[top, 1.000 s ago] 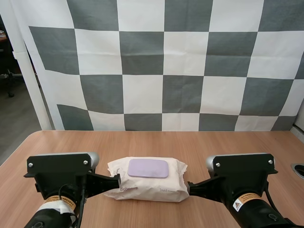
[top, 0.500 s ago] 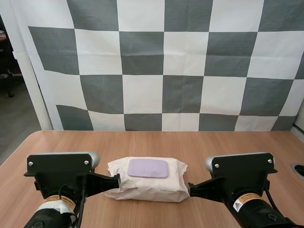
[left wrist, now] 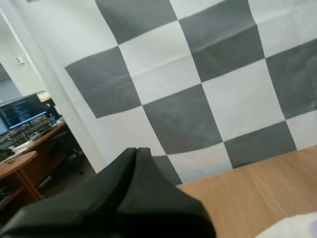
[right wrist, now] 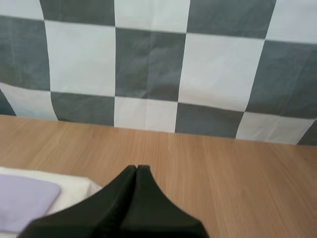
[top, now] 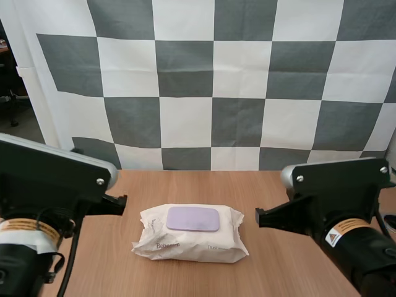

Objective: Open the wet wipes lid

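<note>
A white pack of wet wipes (top: 190, 234) lies flat in the middle of the wooden table, its lilac lid (top: 193, 219) closed on top. My left gripper (top: 119, 202) hovers raised to the pack's left, and in the left wrist view its fingers (left wrist: 135, 157) lie together as one dark wedge, shut on nothing. My right gripper (top: 260, 217) hovers raised to the pack's right. Its fingers (right wrist: 136, 173) are also shut, with a corner of the pack (right wrist: 74, 187) and the lilac lid (right wrist: 25, 201) beside them.
The wooden table (top: 278, 185) stretches bare behind and to both sides of the pack. A dark round opening (top: 391, 221) sits at the table's right edge.
Both arms have lifted up and pulled away from the pack's ends, the left one rising most. The pack has stayed where it was, lid closed.
</note>
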{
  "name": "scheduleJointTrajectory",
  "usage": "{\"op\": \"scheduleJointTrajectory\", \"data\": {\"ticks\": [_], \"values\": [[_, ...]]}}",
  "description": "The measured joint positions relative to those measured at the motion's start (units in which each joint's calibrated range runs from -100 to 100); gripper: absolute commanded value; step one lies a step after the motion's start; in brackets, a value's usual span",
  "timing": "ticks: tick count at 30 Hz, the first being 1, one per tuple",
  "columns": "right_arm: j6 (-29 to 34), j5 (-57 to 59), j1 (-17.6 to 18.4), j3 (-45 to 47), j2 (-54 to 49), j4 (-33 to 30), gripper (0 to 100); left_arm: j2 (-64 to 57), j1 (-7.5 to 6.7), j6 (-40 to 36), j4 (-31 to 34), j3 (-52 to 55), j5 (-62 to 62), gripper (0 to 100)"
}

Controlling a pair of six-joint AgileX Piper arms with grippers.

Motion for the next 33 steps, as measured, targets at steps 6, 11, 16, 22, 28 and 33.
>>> {"op": "scheduleJointTrajectory", "data": {"ticks": [6, 11, 16, 22, 28, 33], "values": [[0.00, -1.91, 0.00, -11.50, -0.04, 1.52, 0, 0.03, 0.00, 0.00, -2.36, -12.08, -2.71, 0], [-0.37, -1.17, 0.00, -16.62, -0.04, 1.28, 0, 0.03, 0.00, 0.00, -2.40, -16.81, -6.24, 0], [-5.68, 9.72, 0.00, -18.51, -0.04, 2.55, 0, 0.00, 0.00, 0.00, -4.47, -16.81, -2.89, 0], [-15.03, 22.07, 0.00, -19.91, 3.50, 8.43, 0, 3.31, 0.00, 1.93, -9.94, -16.81, 6.53, 0], [-23.72, 35.32, 0.00, -23.48, 10.76, 13.26, 0, 11.70, 0.00, 10.25, -19.64, -16.81, 20.42, 0], [-31.45, 45.79, 0.00, -27.53, 17.34, 14.42, 12, 16.76, 0.07, 18.33, -29.24, -16.37, 32.74, 29]]}}
